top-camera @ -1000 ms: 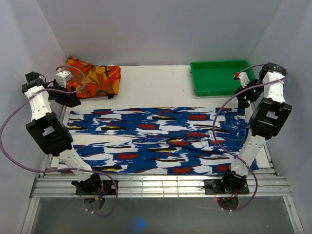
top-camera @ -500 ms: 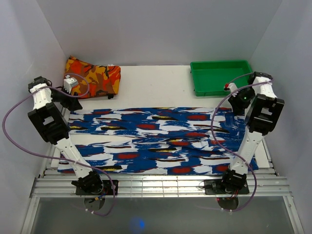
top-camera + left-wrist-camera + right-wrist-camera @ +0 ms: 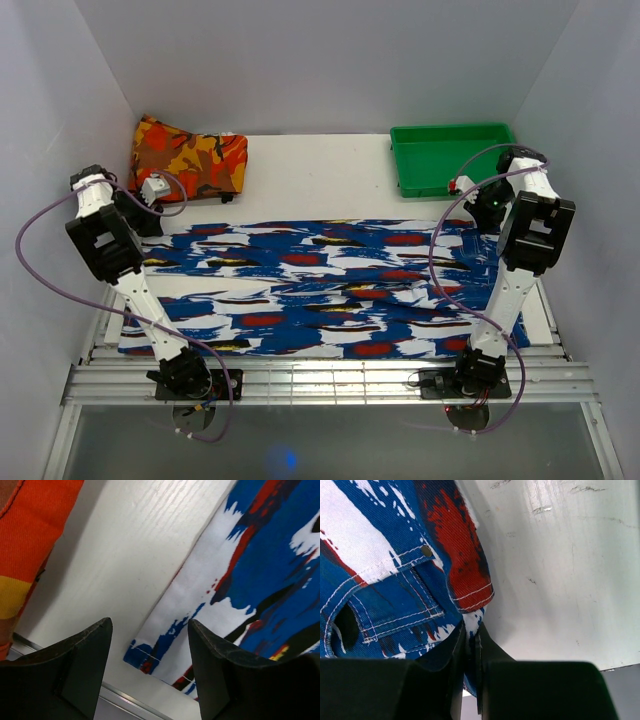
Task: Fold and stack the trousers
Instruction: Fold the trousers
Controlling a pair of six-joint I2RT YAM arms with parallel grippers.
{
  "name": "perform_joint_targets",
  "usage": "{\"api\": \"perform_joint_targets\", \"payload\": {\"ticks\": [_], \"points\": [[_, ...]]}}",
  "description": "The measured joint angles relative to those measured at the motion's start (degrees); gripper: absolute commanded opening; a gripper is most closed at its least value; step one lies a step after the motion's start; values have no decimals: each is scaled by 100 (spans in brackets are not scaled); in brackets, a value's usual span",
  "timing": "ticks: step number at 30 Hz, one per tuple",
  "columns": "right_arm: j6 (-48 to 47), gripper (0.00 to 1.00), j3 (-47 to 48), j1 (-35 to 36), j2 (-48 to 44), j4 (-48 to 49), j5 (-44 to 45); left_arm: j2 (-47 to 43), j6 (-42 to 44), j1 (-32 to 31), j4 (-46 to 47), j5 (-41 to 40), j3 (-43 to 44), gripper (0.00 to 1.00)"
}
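The trousers (image 3: pixel 320 290), in a blue, white and black streaked print with red patches, lie spread flat across the table, legs to the left and waist to the right. My left gripper (image 3: pixel 140 218) hangs over their far left hem corner. In the left wrist view the gripper (image 3: pixel 150 622) is open, its jaws either side of the hem corner (image 3: pixel 150 655) and apart from the cloth. My right gripper (image 3: pixel 487 215) is at the far right waist corner. In the right wrist view this gripper (image 3: pixel 471 627) is shut on the edge of the trousers (image 3: pixel 385 555), just below the red waistband patch.
A folded orange, red and yellow patterned cloth (image 3: pixel 190 160) lies at the back left, close to my left gripper. An empty green tray (image 3: pixel 450 160) stands at the back right. White walls close in both sides. A metal rail (image 3: pixel 320 380) runs along the front.
Both arms have swung down and inward onto the far corners of the trousers. The right jaws have closed on the waist corner. The left jaws have narrowed a little.
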Motion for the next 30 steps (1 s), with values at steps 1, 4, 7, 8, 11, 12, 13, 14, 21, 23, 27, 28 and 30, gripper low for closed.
{"api": "perform_joint_targets", "payload": {"ticks": [1, 4, 7, 8, 11, 12, 13, 14, 21, 23, 27, 28, 30], "points": [[-22, 8, 0, 2, 0, 2, 4, 42, 44, -4, 52, -28, 26, 71], [-83, 8, 0, 2, 0, 13, 22, 146, 188, -17, 118, -125, 74, 67], [-122, 8, 0, 2, 0, 15, 28, 146, 293, -24, 85, -157, 74, 66], [-133, 8, 0, 2, 0, 17, 35, 146, 319, -26, 74, -162, 74, 66], [-140, 8, 0, 2, 0, 39, 48, 175, 321, -26, 66, -175, 90, 52], [-140, 8, 0, 2, 2, 59, 61, 199, 326, -24, 48, -173, 120, 48], [-140, 8, 0, 2, 2, 79, 66, 223, 321, -26, 28, -181, 149, 39], [-138, 8, 0, 4, 2, 114, 68, 243, 323, -35, -7, -184, 181, 35], [-7, 8, 354, -9, 177, 146, -7, 444, 232, -146, -376, -330, 595, 0], [72, 8, 455, -24, 188, 168, -72, 581, 103, -201, -391, -313, 879, 0], [214, 8, 608, -83, 155, 203, -282, 634, -273, -319, -24, -247, 1054, 0], [232, 8, 608, -103, 120, 214, -326, 601, -378, -334, 133, -197, 997, 0], [275, 8, 601, -153, -35, 219, -455, 426, -557, -332, 433, -85, 761, 0]]}}
